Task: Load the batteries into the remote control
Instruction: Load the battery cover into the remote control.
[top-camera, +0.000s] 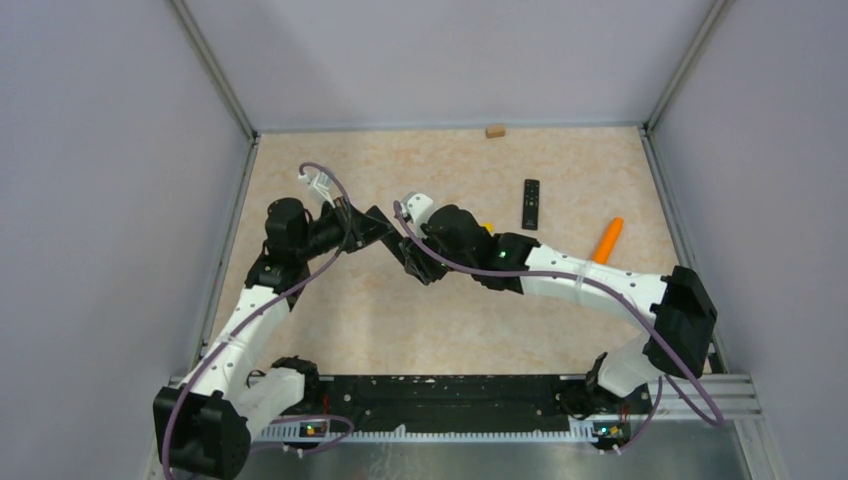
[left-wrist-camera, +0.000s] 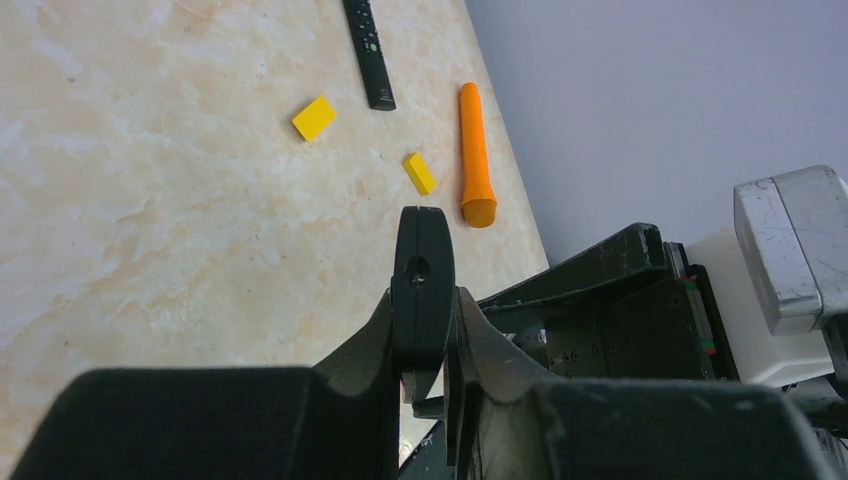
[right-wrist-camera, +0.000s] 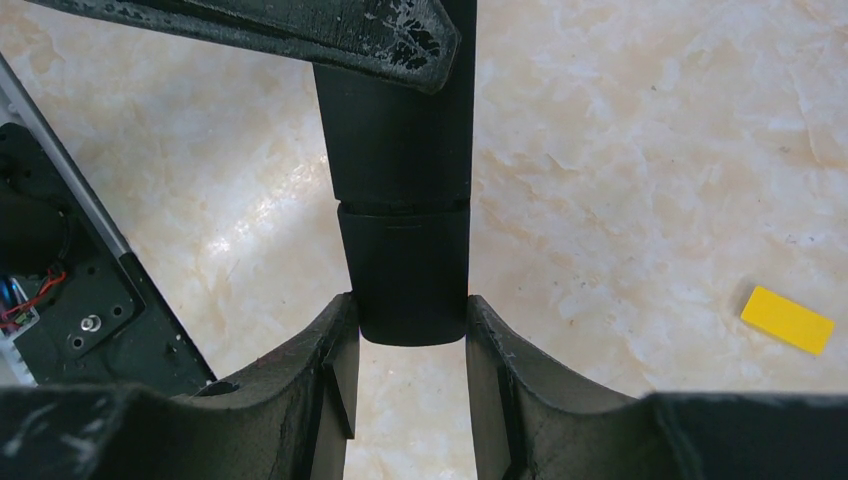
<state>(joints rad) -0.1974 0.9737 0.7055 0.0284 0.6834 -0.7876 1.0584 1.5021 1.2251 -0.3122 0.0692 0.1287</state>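
Observation:
Both grippers hold one black remote (right-wrist-camera: 403, 240) between them above the table's middle. My right gripper (right-wrist-camera: 410, 305) is shut on its near end, fingers pressed on both sides; a seam crosses the body just above. My left gripper (left-wrist-camera: 428, 300) is shut on the same remote (left-wrist-camera: 423, 260), seen edge-on there. In the top view the left gripper (top-camera: 385, 228) and right gripper (top-camera: 415, 262) meet and mostly hide it. A second black remote (top-camera: 531, 203) lies flat further back, also in the left wrist view (left-wrist-camera: 368, 50). No batteries are in view.
An orange cone-shaped stick (top-camera: 607, 240) lies right of the table remote, also in the left wrist view (left-wrist-camera: 475, 155). Yellow blocks (left-wrist-camera: 314, 118) (left-wrist-camera: 420, 173) lie near it, and one shows in the right wrist view (right-wrist-camera: 787, 319). A tan block (top-camera: 494, 130) sits at the back wall.

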